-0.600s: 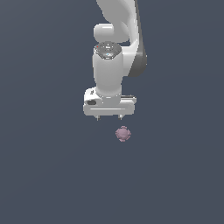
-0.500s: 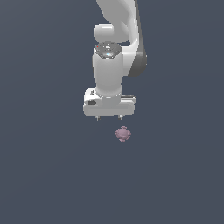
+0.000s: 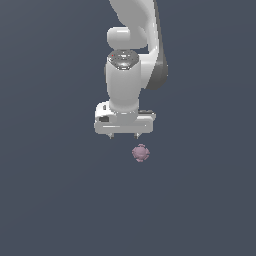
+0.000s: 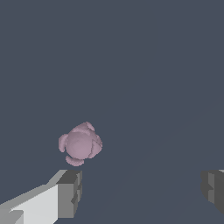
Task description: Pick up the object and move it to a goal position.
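Observation:
The object (image 3: 141, 152) is a small dusty-pink knobbly lump lying on the dark grey floor. My white gripper (image 3: 123, 136) hangs just above it and a little toward the exterior view's left, apart from it. The two short fingertips (image 3: 111, 135) show wide apart under the hand. In the wrist view the object (image 4: 80, 143) sits beyond one dark finger pad (image 4: 70, 194), outside the gap between the fingers, and my gripper (image 4: 142, 190) is open and holds nothing.
Flat dark grey ground (image 3: 55, 200) spreads all around. The white arm (image 3: 132, 45) rises behind the gripper toward the top of the exterior view.

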Motion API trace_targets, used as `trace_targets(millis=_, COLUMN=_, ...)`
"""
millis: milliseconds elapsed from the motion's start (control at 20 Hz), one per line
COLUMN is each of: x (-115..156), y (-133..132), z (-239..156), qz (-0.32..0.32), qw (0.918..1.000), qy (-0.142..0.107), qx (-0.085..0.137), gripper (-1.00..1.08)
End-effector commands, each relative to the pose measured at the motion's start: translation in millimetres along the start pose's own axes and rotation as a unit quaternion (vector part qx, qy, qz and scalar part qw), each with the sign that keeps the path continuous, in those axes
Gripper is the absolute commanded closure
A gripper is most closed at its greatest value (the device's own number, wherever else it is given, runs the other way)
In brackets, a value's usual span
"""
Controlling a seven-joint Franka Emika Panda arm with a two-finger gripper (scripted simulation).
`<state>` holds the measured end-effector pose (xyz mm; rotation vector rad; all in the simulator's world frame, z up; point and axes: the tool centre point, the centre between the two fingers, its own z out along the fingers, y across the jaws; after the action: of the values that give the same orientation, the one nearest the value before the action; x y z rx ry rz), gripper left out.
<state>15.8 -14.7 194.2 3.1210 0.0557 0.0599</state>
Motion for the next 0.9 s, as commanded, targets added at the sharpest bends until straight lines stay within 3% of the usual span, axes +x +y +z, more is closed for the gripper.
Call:
trace_targets(millis=0, x=0, y=0, z=0, qz=-0.001, qw=1.0, qy=0.0, qx=0.0, gripper=-0.92)
trace_targets(millis=500, x=0, y=-16, z=23, qz=-0.062, qw=0.9981, qy=-0.004, qx=0.0, gripper=-0.92)
trace_targets(millis=850, x=-4, y=-44, z=59, qz=-0.159, qw=0.9872, qy=-0.011, qx=0.004, gripper=-0.92)
